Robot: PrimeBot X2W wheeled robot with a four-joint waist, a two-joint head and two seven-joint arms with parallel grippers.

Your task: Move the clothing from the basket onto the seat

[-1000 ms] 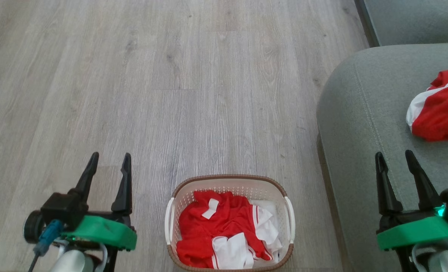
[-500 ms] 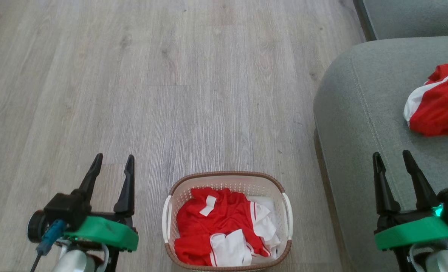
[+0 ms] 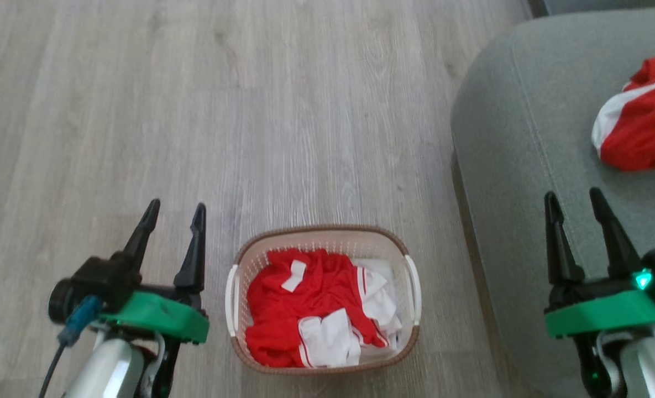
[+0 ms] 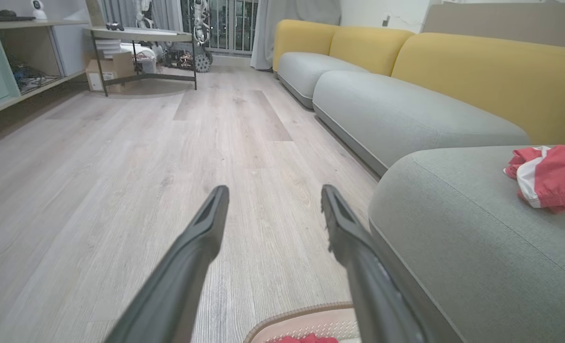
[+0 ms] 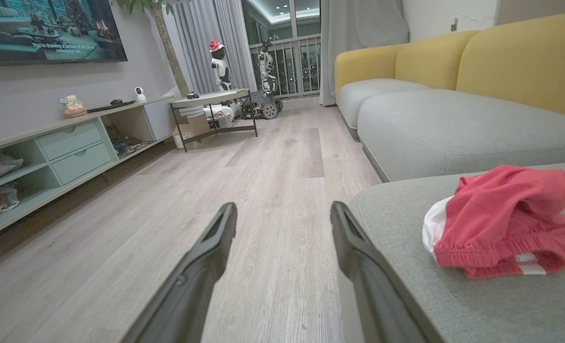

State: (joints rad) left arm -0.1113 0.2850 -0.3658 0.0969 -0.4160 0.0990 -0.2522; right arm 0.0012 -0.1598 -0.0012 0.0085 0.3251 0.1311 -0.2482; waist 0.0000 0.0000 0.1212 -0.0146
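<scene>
Clothing: a crumpled heap of red sportswear with white panels (image 3: 310,315) lies in the basket, below its rim, with white folds uppermost toward the near and right sides.
Basket: the cream perforated laundry basket (image 3: 319,228) stands upright on the wood floor (image 3: 250,110), between the two arms, near the seat but apart from it.
Moved garment: one red garment with a white panel (image 3: 634,132) lies loose on the seat, well back from its front edge.
Seat: the grey-green sofa cushion (image 3: 515,138) is on the robot's right, with plenty of bare fabric around the moved garment.
Left gripper: the left gripper (image 3: 177,204) hangs over the floor just left of the basket, jaws wide, empty.
Right gripper: the right gripper (image 3: 572,193) hangs over the front part of the seat, jaws wide, empty.
Step in hand: probably the reach into the basket for the next piece.
Doing it well: come down from above onto a raised fold in the middle of the heap, clear of the rim and side handles, and pinch one layer only.
Lift: raise it straight up until the cloth clears the rim, then swing across to the bare cushion.
Risk: thin fabric may drag a second piece out or tip the light basket.
</scene>
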